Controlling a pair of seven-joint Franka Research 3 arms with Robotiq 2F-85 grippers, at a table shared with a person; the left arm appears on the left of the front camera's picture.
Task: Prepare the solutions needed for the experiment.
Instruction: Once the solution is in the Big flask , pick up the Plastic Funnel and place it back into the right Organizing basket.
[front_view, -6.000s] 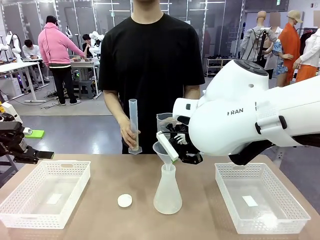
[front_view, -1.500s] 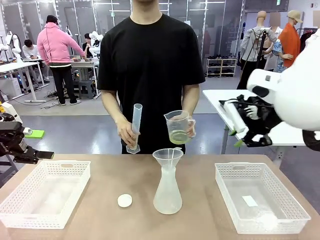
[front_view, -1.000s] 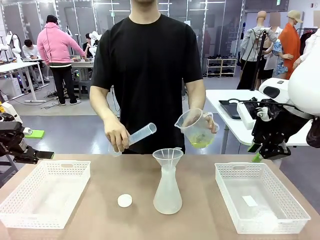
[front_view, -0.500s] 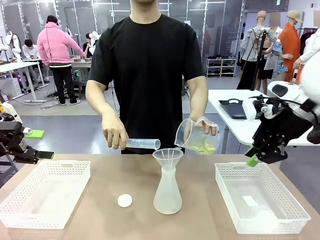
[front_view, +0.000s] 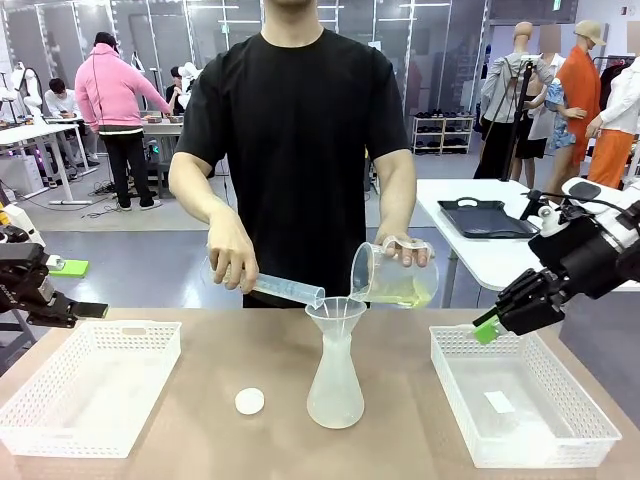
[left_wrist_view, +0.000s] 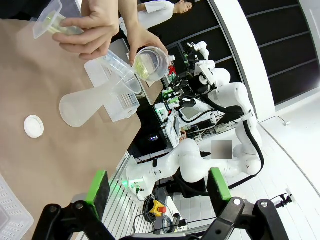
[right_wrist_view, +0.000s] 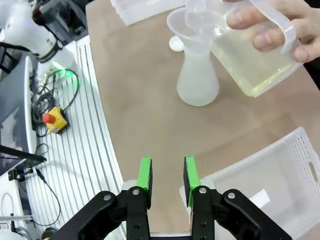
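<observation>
The front view shows the person tipping a jug of yellow liquid and a measuring tube over the funnel on the flask in the middle of the worktop. The right gripper hangs off to the right, above a white basket. The right wrist view adds that its jaws stand narrowly apart, grasping nothing, with the liquid well ahead of them. The left wrist view shows the left gripper with jaws released wide and the liquid far beyond.
</observation>
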